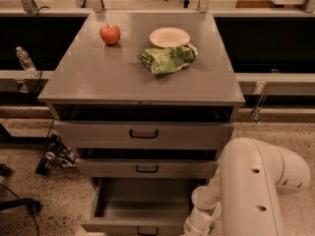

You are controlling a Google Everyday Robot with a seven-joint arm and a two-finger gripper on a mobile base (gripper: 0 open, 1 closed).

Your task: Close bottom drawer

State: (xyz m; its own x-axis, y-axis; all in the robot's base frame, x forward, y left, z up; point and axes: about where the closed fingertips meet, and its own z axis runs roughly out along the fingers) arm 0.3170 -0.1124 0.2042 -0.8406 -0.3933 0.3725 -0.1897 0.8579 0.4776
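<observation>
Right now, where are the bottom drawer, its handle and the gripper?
bottom drawer (142, 203): camera view, bare inside floor.
handle (147, 231): camera view, black bar's middle.
gripper (193, 229): camera view, bottom edge, beside the drawer's right front corner.

The grey cabinet top (98, 77) carries an apple (110, 34), plate (170, 37) and green bag (167, 59).

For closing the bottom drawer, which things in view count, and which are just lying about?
Job:
bottom drawer, pulled open
pincer, low by that drawer's right front corner, at the picture's bottom edge

Lying about:
apple, plate and green bag on the cabinet top
bottle, far left
top drawer
middle drawer
</observation>
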